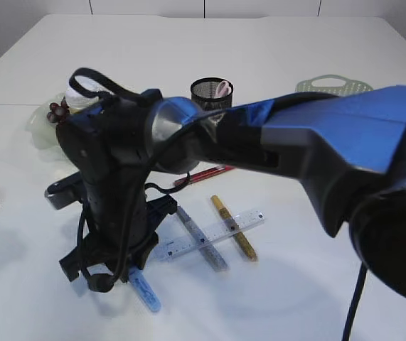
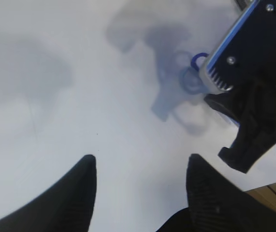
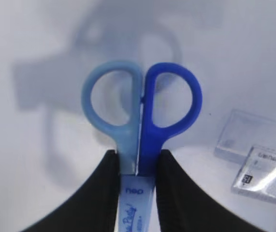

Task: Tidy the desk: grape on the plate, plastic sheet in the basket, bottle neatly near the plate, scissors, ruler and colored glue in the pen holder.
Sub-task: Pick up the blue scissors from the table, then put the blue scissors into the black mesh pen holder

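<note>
Your right gripper was squeezed onto the scissors, with a black finger on each side, just below the two round handle loops. One loop was light blue and the other dark blue, and they sat tight together. From the front camera, the scissors poked out under the big black arm, low by the table. You could not tell if they were lifted off it.

Your left gripper was spread apart and held nothing. It hung over bare white table, off to the side.

So the step you were on was the scissors step. The grab looked done.

The pen holder stood well behind, a black mesh cup with something pink already inside. For the next move you would need to lift the scissors straight up, carry them over to that cup, tip them so the blades point down, and let go only when they are inside the rim.

The clear ruler lay crossed over a grey stick and a gold stick right beside you, so mind not to bump them. A red stick lay a bit further back.
</note>
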`<action>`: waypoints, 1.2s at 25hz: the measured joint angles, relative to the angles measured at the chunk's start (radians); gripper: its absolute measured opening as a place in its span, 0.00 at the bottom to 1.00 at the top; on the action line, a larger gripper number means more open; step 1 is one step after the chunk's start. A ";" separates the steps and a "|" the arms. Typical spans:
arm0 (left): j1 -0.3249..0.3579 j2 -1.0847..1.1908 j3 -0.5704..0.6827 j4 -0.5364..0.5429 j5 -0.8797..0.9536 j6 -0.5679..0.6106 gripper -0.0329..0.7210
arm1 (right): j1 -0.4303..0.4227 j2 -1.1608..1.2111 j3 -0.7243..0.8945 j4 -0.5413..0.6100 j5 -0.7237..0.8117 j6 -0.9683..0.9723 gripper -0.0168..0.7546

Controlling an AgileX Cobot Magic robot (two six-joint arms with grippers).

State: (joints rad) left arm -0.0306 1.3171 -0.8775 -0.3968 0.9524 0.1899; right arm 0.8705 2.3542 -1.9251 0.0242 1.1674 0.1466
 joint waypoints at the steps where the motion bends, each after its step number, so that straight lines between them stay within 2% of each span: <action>1: 0.000 0.000 0.000 0.000 0.000 0.000 0.62 | 0.000 -0.011 -0.008 0.004 0.002 -0.004 0.28; 6: 0.000 0.000 0.000 0.000 0.000 0.000 0.62 | -0.015 -0.101 -0.015 0.029 0.033 -0.036 0.28; 11: 0.000 0.000 0.000 0.000 -0.002 0.000 0.62 | -0.099 -0.193 -0.015 0.130 0.043 -0.091 0.28; 17: 0.000 0.000 0.000 0.000 -0.002 0.000 0.62 | -0.305 -0.302 -0.015 0.330 0.035 -0.212 0.28; 24: 0.000 0.000 0.000 0.000 -0.002 0.000 0.62 | -0.539 -0.339 -0.015 0.567 -0.079 -0.405 0.27; 30: 0.000 0.000 0.000 0.000 0.002 0.000 0.62 | -0.649 -0.325 -0.015 0.787 -0.260 -0.646 0.27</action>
State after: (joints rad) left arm -0.0306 1.3171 -0.8775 -0.3968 0.9543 0.1899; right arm 0.2216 2.0295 -1.9401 0.8111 0.9070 -0.4998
